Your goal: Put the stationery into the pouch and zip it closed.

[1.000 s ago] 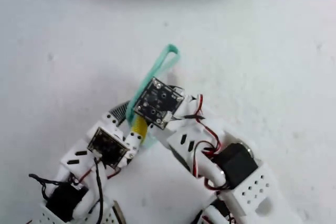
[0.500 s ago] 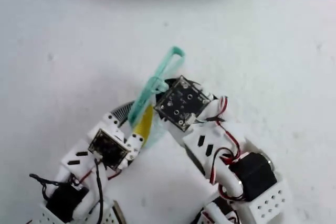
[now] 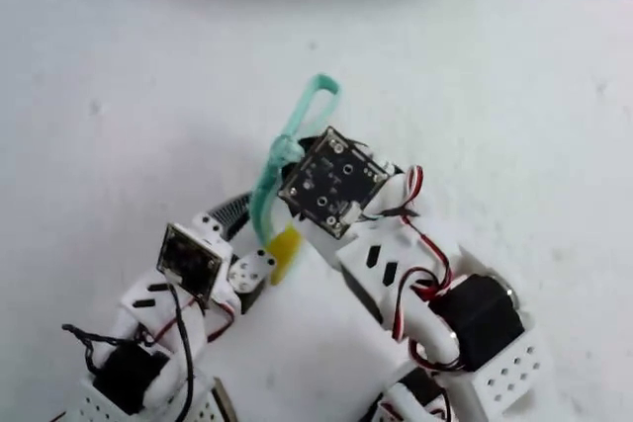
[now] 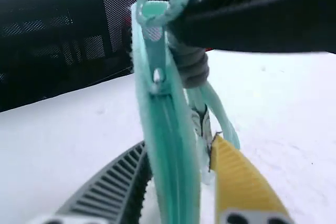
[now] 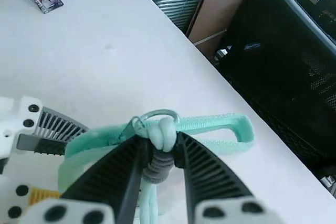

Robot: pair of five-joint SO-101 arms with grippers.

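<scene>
White table, black mesh chair beyond far edge. Teal pouch stands on edge near table centre, slanted, between both arms. Right arm enters from near right corner, elbow folded, wrist over pouch middle; right gripper pressed together, pinching zip pull cord at knot above grey bead. Left arm enters from near left, wrist low; left gripper open around near end of pouch, grey ribbed finger one side, yellow finger other
</scene>
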